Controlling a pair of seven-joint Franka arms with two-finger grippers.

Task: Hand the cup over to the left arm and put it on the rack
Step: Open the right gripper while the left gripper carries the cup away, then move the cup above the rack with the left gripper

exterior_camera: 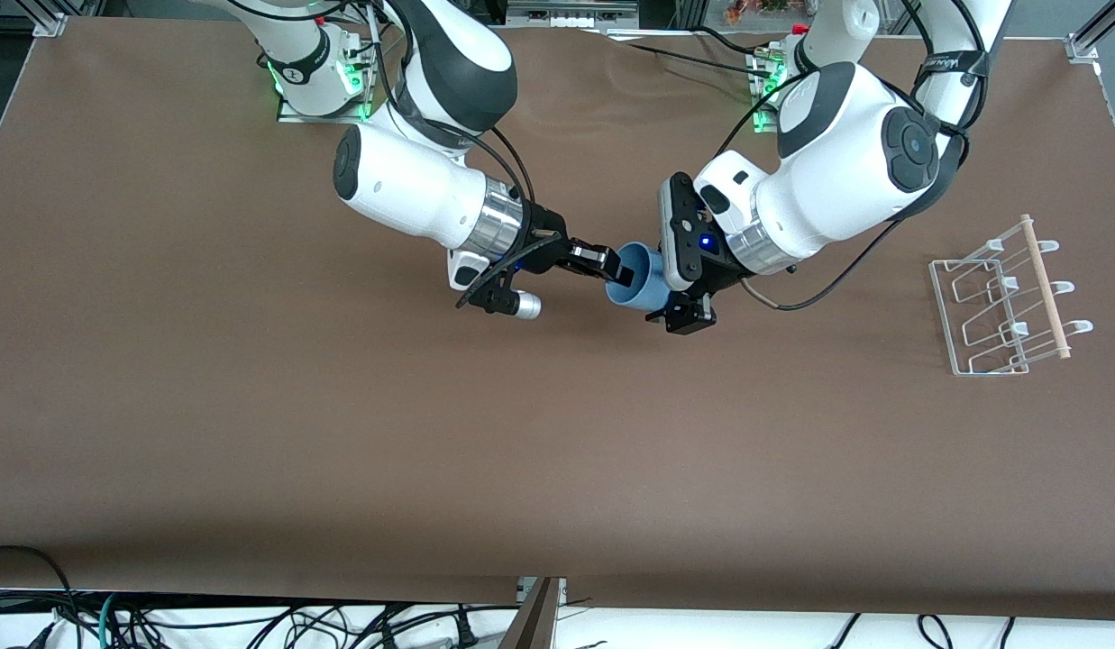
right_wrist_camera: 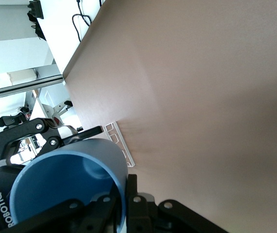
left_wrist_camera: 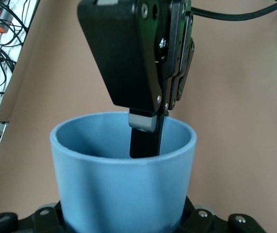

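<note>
The light-blue cup [exterior_camera: 636, 281] hangs in the air over the middle of the table, lying on its side with its mouth toward the right arm. My right gripper [exterior_camera: 616, 266] is shut on its rim, with one finger inside the cup [left_wrist_camera: 143, 141] and one outside; the right wrist view [right_wrist_camera: 129, 194] shows the wall [right_wrist_camera: 65, 184] pinched between them. My left gripper [exterior_camera: 667, 296] straddles the cup's closed end, and in the left wrist view its jaws sit flush against both sides of the cup [left_wrist_camera: 124, 184]. The white wire rack [exterior_camera: 1008, 302] stands toward the left arm's end of the table.
The rack's pale wooden dowel [exterior_camera: 1046, 287] runs along its side nearest the table end. The rack also shows small in the right wrist view [right_wrist_camera: 120, 144]. A thick black cable [exterior_camera: 827, 284] loops from the left wrist. Brown table [exterior_camera: 341, 433] lies all around.
</note>
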